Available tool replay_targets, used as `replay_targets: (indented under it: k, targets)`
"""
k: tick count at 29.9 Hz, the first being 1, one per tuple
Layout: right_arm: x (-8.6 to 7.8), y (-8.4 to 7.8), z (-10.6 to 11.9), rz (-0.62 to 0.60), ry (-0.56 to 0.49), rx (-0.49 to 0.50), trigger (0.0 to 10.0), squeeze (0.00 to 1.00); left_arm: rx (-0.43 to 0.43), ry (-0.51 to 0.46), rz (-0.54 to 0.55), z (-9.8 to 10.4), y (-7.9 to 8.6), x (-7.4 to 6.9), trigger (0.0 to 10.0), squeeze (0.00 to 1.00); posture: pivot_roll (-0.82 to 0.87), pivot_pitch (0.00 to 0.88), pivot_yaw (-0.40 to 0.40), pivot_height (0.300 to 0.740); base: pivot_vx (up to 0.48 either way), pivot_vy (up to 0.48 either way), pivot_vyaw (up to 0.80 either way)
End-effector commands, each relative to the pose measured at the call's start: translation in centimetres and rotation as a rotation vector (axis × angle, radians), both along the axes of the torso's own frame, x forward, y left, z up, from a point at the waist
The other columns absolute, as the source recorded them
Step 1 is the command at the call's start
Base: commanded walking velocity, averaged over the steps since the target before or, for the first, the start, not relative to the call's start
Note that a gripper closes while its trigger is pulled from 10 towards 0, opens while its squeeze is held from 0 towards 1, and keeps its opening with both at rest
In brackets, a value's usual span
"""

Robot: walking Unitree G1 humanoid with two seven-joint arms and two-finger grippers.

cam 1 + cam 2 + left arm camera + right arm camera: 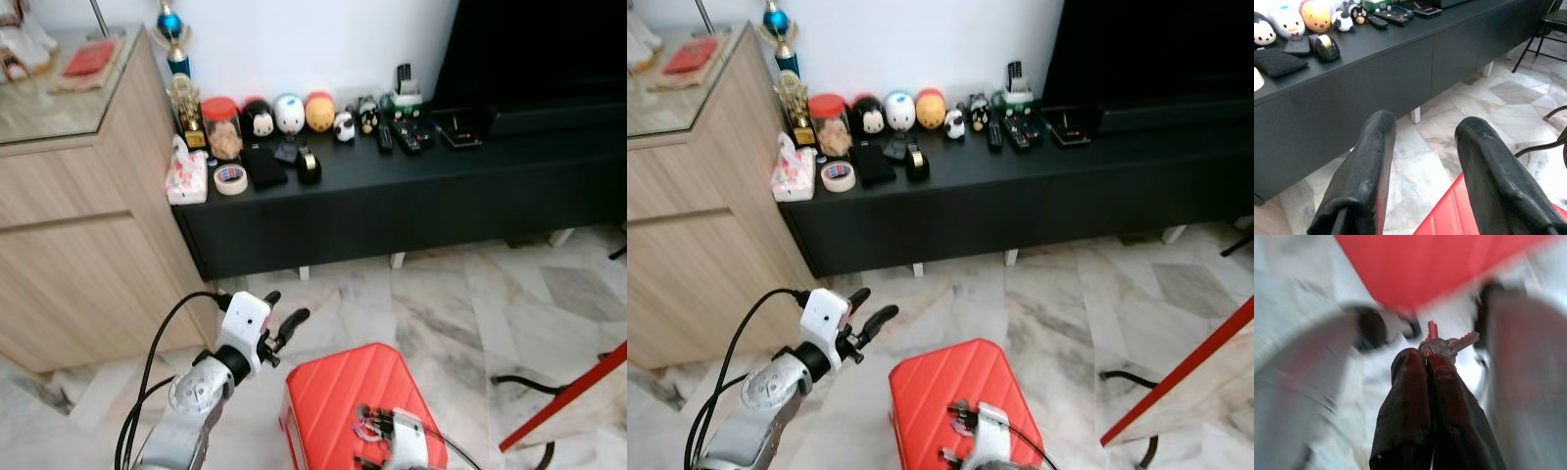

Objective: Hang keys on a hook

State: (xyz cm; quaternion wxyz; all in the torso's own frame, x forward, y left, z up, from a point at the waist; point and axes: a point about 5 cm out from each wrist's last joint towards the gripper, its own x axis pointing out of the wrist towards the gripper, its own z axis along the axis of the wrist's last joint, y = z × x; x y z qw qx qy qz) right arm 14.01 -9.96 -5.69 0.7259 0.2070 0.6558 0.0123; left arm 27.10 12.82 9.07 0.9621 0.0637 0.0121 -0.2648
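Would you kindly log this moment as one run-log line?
right gripper: shut on keys, above red suitcase | left gripper: fingers open, holding nothing | hook: none seen

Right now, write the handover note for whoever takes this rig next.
Right gripper: shut on the bunch of silver metal keys, low in front of the robot, over the red ribbed hard-shell suitcase.
Left gripper: open, holding nothing, raised over the marble floor and facing the long black low cabinet.
Done: keys are in hand.
Left: find a hook; I cannot make one out in these views. Then carry the keys over and hang them.
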Motion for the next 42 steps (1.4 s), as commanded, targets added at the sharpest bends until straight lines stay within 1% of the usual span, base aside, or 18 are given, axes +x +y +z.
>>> replay_targets:
  k: [1, 42]
  targets:
    - [11.74, 14.77, 23.07, 0.111, -0.882, 0.530, 10.0, 0.00, 0.002, -0.005, -0.006, 0.08, -0.03, -0.13, 10.0, 0.00, 0.09, 0.074, -0.041, 0.723, 0.000, 0.000, 0.00]
    - [11.74, 14.77, 23.07, 0.111, -0.882, 0.530, 10.0, 0.00, 0.002, -0.005, -0.006, 0.08, -0.03, -0.13, 10.0, 0.00, 0.09, 0.074, -0.041, 0.723, 0.000, 0.000, 0.00]
